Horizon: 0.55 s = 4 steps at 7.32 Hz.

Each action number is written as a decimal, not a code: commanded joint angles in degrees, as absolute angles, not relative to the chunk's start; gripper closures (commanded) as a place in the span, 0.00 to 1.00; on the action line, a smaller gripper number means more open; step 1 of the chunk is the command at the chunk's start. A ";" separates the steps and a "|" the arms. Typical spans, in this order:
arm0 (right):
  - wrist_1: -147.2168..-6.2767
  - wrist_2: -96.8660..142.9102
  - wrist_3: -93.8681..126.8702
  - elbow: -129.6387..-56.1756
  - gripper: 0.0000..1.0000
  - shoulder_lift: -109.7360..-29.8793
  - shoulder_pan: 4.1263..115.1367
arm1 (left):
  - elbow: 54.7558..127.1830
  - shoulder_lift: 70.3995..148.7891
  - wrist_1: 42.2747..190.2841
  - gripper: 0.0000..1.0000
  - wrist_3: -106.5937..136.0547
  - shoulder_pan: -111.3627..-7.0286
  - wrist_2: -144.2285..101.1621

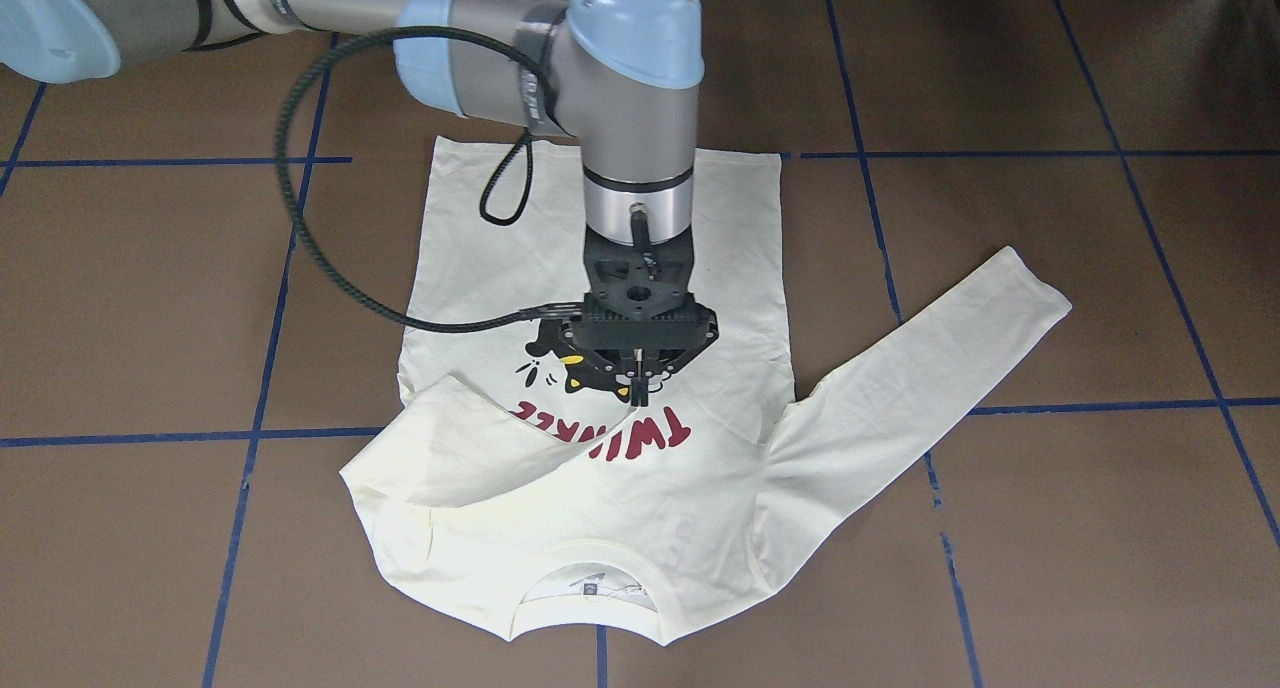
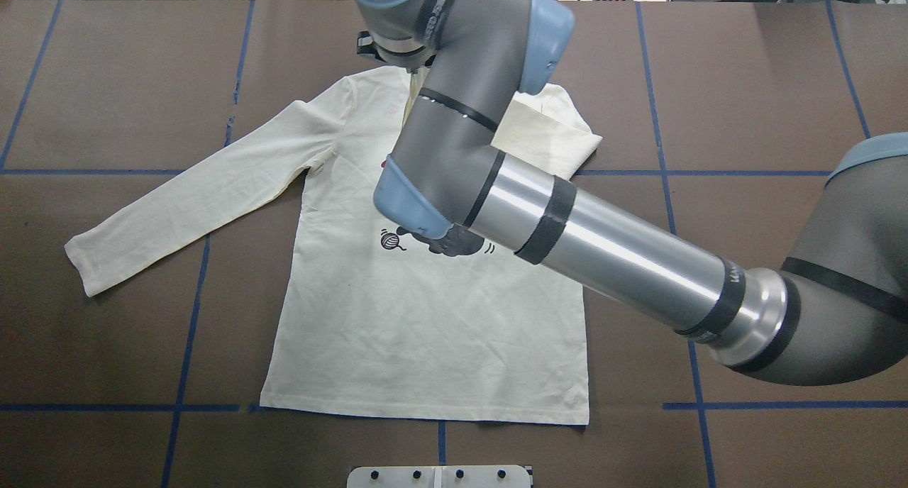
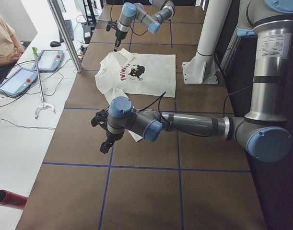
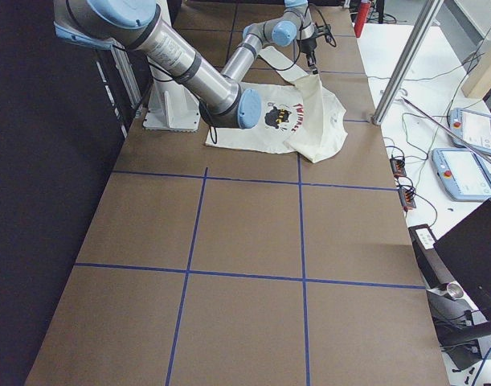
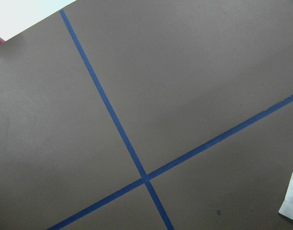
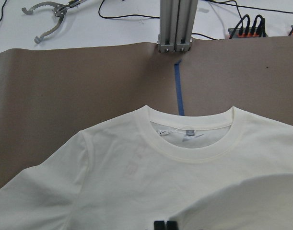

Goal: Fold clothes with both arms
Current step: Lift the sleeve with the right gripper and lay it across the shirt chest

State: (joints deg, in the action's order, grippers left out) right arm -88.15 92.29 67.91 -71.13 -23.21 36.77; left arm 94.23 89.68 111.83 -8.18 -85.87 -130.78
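L end effector (image 3: 104,145) is nearest in the exterior left cam. It points down over bare brown surface (image 3: 146,191), just beside the cuff of the L sleeve (image 2: 198,197). Only that side view shows it, so can't tell if its fingers are apart or together. L wrist cam gives just surface, crossing blue tape lines (image 5: 112,120) and the cuff's corner at the right edge.

Next, the shirt (image 2: 425,332): flat on the surface, print side up, hem twd the robot base, collar (image 6: 189,143) twd the operators' side. L sleeve lies stretched out flat, angled away from the body. R sleeve (image 1: 480,448) is folded in over the chest, plain side showing, covering part of the red "TWINKLE" lettering (image 1: 660,430).

Farther on, R end effector (image 1: 637,396) points down at a slant over the chest by the black cat print (image 1: 575,368). Its fingers are clenched on the R sleeve's end, and the side views show the cloth hanging raised from it.

Past the surface's far edge: aluminium post (image 6: 175,24), white desk w/ a grabber tool (image 6: 50,14).
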 commanded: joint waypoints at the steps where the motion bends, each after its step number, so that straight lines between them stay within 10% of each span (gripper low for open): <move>1: -80.89 88.07 68.73 -63.21 1.00 -19.34 33.05 | 93.52 89.56 111.71 0.00 -8.17 -85.87 -130.78; 4: -80.25 88.07 68.82 -57.24 1.00 -13.99 32.78 | 93.43 89.56 111.71 0.00 -8.09 -85.87 -130.78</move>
State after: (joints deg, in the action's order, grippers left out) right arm -80.66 88.14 68.79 -60.07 -16.05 32.84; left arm 93.49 89.56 111.71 -8.15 -85.87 -130.78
